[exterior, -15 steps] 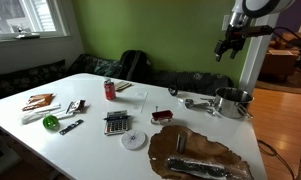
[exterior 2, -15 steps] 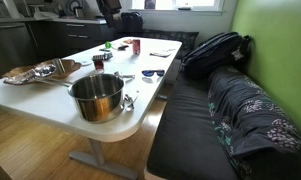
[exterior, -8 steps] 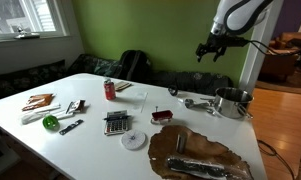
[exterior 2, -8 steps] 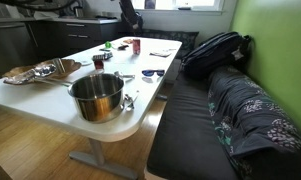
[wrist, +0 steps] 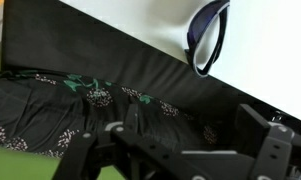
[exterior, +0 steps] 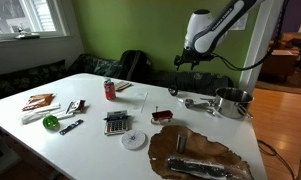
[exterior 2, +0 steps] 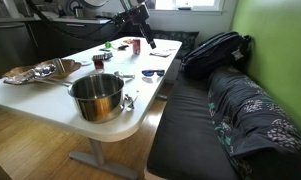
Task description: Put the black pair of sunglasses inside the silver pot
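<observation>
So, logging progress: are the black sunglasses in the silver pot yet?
Out. The black sunglasses lie on the white table near its edge, apart from the silver pot, whose inside shows only bare steel.

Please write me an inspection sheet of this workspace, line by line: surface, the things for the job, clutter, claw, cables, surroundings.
Surface: white table, many loose things on it.
Job's things: sunglasses lie near the table edge by the bench. The pot stands upright at the table's end and looks empty.
Clutter: red can, calculator, crumpled brown paper.
Claw: claw is open, holds nothing, and is in the air near the sunglasses.
Cables: a dark cable seems to hang below the arm.
Surroundings: green wall, bench with backpack and flowered cloth.
</observation>
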